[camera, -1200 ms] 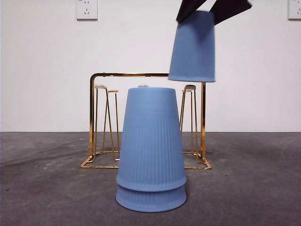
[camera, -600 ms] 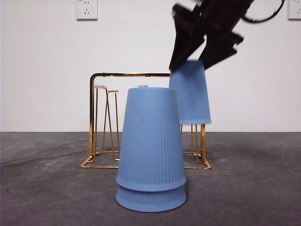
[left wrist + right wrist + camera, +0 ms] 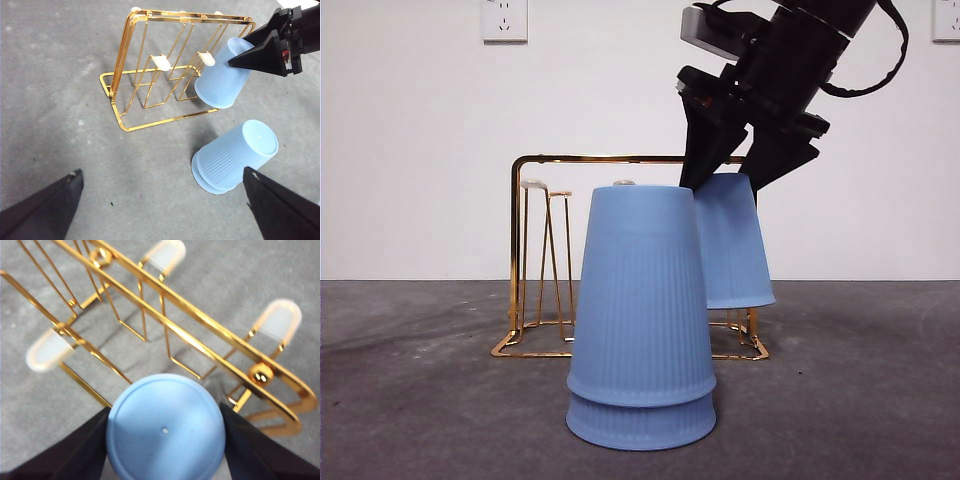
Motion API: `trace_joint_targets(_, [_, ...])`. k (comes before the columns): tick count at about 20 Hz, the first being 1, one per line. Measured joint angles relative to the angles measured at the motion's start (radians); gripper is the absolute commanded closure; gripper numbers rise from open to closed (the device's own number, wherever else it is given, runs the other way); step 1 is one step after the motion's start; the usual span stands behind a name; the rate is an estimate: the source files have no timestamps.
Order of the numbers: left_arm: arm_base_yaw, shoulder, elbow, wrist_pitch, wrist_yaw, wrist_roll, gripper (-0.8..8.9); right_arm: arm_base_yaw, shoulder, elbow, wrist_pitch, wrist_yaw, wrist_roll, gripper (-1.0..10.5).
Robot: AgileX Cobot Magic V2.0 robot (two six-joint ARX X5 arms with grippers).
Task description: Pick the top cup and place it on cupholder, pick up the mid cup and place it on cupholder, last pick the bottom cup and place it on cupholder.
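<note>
My right gripper (image 3: pixel 725 182) is shut on the closed end of an upturned blue cup (image 3: pixel 735 245), which hangs slightly tilted at the right end of the gold wire cupholder (image 3: pixel 515 250). The cup's rim is above the rack's base. Whether a prong is inside the cup I cannot tell. In the right wrist view the cup (image 3: pixel 166 427) fills the space between my jaws, over the cupholder's gold bars (image 3: pixel 200 317). A stack of two blue cups (image 3: pixel 642 310) stands upside down in front of the rack. My left gripper (image 3: pixel 161 175) is open, high above the table.
White-tipped prongs (image 3: pixel 533 185) stand bare at the rack's left end. The grey table (image 3: pixel 420 400) stretches to both sides of the stack. A white wall with sockets (image 3: pixel 504 18) is behind.
The right gripper has come down with the cup, from above the rack's top bar to about the bar's height at its right end. The stack and rack have not moved.
</note>
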State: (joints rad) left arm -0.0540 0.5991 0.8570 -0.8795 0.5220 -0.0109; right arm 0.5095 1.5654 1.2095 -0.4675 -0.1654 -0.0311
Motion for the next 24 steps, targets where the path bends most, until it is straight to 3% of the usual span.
trace_joint_targets(6, [-0.016,0.000,0.000,0.000,0.000,-0.003,3.09,-0.001,-0.002,0.000,-0.001,-0.006,0.000,5.7])
trace_joint_targets(14, [-0.056,0.000,0.000,0.000,0.000,-0.007,3.07,-0.001,-0.118,0.000,-0.009,0.013,0.000,5.5])
trace_joint_targets(20, [-0.135,0.034,0.000,0.069,0.000,-0.042,3.05,-0.001,-0.367,0.001,-0.165,0.017,0.001,5.5])
trace_joint_targets(24, [-0.245,0.130,0.000,0.154,-0.004,-0.084,3.06,-0.001,-0.506,0.002,-0.311,0.017,0.001,5.5])
